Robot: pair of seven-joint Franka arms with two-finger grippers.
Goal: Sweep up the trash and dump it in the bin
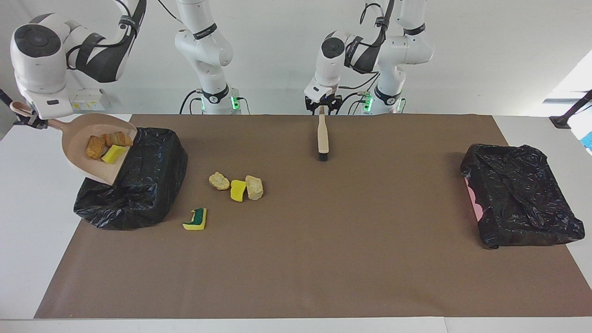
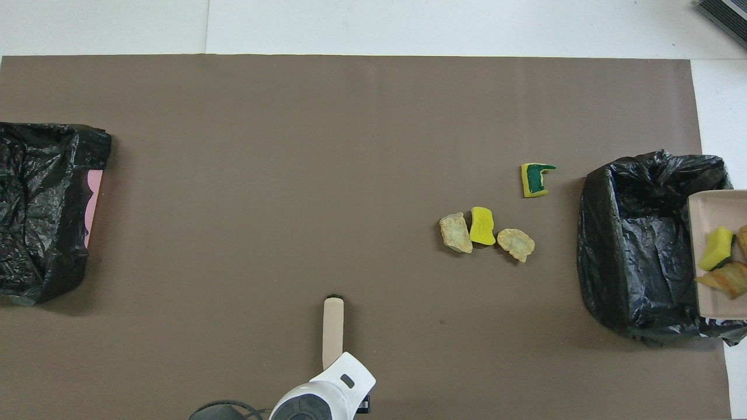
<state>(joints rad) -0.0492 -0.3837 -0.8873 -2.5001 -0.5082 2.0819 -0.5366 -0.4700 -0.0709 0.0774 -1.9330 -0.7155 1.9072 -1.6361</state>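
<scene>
at the right arm's end of the bench [image 1: 27, 222], the right gripper [image 1: 28, 121] is seen raised, its fingers clamped on the handle of the dustpan [image 1: 78, 138]. the pan is tilted over the black-lined bin [image 1: 134, 185], with three bits of trash [image 1: 107, 145] lying in it. four more trash bits [image 1: 236, 187] are left on the brown mat [image 1: 323, 259] just beside the bin: three in a close row, and a yellow-and-green sponge [image 1: 196, 218] apart from them, farther from the robots. wide bare mat is left around them. at mid-bench the brush [image 1: 322, 138] is stood at the mat's robot-side edge under the left gripper [image 1: 322, 105]; whether its fingers are apart cannot be told. a second black-lined bin [image 1: 518, 201] is set at the left arm's end. a white wall is seen above.
</scene>
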